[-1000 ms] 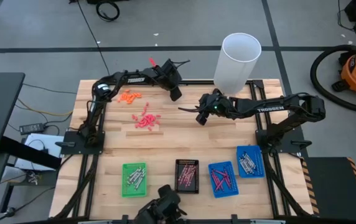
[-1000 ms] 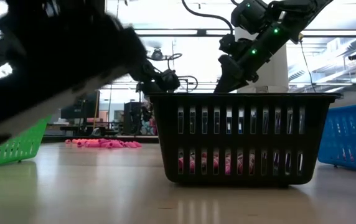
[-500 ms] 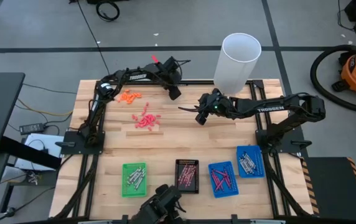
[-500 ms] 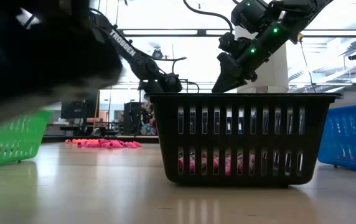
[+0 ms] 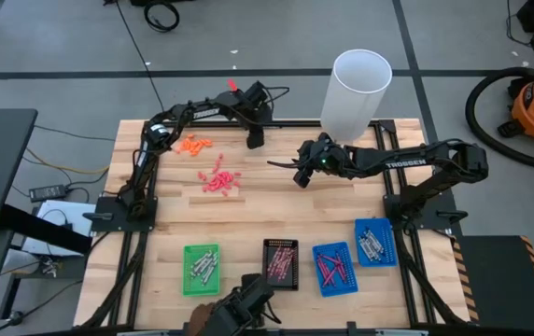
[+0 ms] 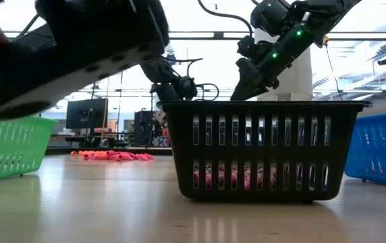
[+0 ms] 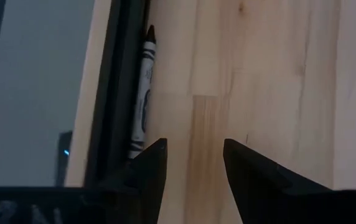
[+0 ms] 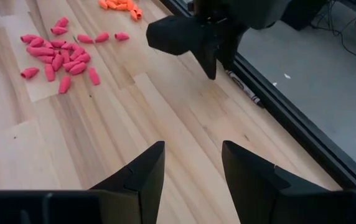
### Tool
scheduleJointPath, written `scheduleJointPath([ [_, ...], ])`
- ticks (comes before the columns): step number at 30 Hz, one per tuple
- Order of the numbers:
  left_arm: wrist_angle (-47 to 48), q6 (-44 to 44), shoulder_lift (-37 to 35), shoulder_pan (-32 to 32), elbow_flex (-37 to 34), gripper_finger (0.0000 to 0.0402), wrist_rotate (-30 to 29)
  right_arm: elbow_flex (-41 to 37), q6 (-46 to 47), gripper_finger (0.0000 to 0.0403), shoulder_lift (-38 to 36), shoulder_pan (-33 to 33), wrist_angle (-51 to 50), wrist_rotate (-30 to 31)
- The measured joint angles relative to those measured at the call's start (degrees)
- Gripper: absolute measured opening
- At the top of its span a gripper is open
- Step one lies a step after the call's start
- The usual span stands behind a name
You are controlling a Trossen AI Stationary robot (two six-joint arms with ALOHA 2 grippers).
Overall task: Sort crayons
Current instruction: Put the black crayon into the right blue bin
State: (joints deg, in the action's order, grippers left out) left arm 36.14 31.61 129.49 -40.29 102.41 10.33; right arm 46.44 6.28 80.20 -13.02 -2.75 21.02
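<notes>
A grey crayon with a dark tip (image 7: 142,93) lies on the table along its far edge, against the black frame; it also shows in the right wrist view (image 8: 246,88). My left gripper (image 7: 193,149) is open and hovers just above it and beside it, at the table's far edge (image 5: 254,142). My right gripper (image 5: 297,174) is open and empty over the table's middle far part, pointing toward the left gripper (image 8: 209,43). Sorted crayons lie in the green tray (image 5: 202,269), the black tray (image 5: 280,264) and two blue trays (image 5: 334,269) (image 5: 375,243).
A pile of short pink pieces (image 5: 218,179) and a pile of orange ones (image 5: 192,144) lie on the far left part. A tall white cylinder (image 5: 356,91) stands behind the right arm. A dark object (image 5: 239,306) hovers at the near edge, blocking part of the low view.
My left gripper has shifted a little toward the table's left and far edge and now points more steeply down. The dark object at the near edge has moved toward the left.
</notes>
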Motion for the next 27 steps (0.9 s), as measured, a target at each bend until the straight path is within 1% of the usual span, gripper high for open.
scheduleJointPath([
  [3, -0.1, 4.2, 0.0, -0.4, 0.0, 0.0169, 0.0, 0.0, 0.0, 0.0169, 0.0, 0.0, 0.0, 0.0],
  [8, -1.9, 7.0, 2.3, -0.7, 0.0, 0.0169, -0.4, 0.0, 0.0, 0.0169, 0.0, 0.0, 0.0, 0.1],
  [12, -3.0, 7.5, 2.9, -0.8, 0.0, 0.0169, -1.4, 0.0, 0.0, 0.0169, 0.0, 0.0, -0.2, 0.0],
  [14, -2.9, 6.2, 2.9, -0.7, 0.0, 0.0169, -1.6, 0.0, 0.0, 0.0169, 0.0, 0.0, -0.3, 0.0],
  [16, -2.3, 4.9, 2.9, -0.5, 0.0, 0.0169, -1.7, 0.0, 0.0, 0.0169, 0.0, 0.0, -0.3, 0.0],
  [19, -0.2, 5.5, 2.6, -0.1, 0.1, 0.0169, -2.0, 0.0, 0.0, 0.0169, 0.0, 0.0, -0.3, 0.0],
  [24, 1.6, 6.6, 1.5, 0.2, -0.1, 0.0169, -5.5, 0.0, 0.1, 0.0169, 0.0, 0.0, -0.3, 0.0],
  [27, 0.6, 6.8, -0.2, -0.2, -0.2, 0.0169, -6.2, 0.0, 0.2, 0.0169, 0.0, 0.0, -0.3, 0.0],
])
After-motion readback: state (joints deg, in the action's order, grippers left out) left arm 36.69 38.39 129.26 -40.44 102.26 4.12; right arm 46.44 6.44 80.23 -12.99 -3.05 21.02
